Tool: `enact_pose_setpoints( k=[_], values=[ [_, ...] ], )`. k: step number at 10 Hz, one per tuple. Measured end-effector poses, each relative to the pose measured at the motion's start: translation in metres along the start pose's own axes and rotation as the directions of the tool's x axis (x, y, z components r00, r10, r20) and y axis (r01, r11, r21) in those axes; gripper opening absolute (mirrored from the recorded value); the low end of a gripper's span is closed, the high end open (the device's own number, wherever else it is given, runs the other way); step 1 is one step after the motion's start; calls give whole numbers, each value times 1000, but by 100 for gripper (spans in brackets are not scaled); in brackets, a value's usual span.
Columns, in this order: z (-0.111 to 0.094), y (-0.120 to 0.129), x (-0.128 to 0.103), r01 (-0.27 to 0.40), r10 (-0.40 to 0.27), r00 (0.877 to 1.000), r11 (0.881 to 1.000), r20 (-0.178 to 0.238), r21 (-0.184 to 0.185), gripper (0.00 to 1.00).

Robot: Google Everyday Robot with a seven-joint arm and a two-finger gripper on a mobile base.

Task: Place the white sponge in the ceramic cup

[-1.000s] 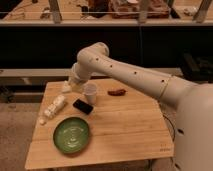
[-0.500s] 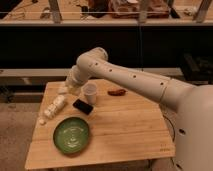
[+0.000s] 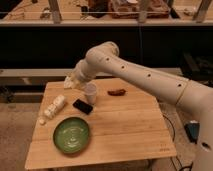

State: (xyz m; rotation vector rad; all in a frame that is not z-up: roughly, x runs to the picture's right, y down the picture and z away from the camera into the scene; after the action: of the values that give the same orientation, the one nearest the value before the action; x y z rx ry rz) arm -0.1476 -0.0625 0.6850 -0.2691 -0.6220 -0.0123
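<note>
My gripper (image 3: 69,83) hangs over the table's (image 3: 130,125) far edge, near the ceramic cup (image 3: 91,93); I cannot tell whether it grips anything.

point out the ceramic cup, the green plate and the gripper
ceramic cup (image 3: 91,93), camera view, its side wall
green plate (image 3: 72,136), camera view, its bare middle
gripper (image 3: 69,83), camera view, the arm's tip, just left of the cup

1. Your gripper (image 3: 70,83) hangs over the far left of the table (image 3: 130,131), just beside the cup (image 3: 91,93).
2. You see a black slab (image 3: 83,106) and a green plate (image 3: 72,135) in front of the cup.
</note>
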Motion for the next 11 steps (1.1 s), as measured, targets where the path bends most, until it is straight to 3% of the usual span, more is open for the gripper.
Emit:
enact_pose_setpoints(
  k=[2,6,11],
  values=[
    [-10,-9,1,-10,10,1000,1000,-8,9,1],
    [-7,-29,36,-50,51,998,998,-45,26,1],
    [13,-36,71,-107,106,994,994,-30,-11,1]
  ],
)
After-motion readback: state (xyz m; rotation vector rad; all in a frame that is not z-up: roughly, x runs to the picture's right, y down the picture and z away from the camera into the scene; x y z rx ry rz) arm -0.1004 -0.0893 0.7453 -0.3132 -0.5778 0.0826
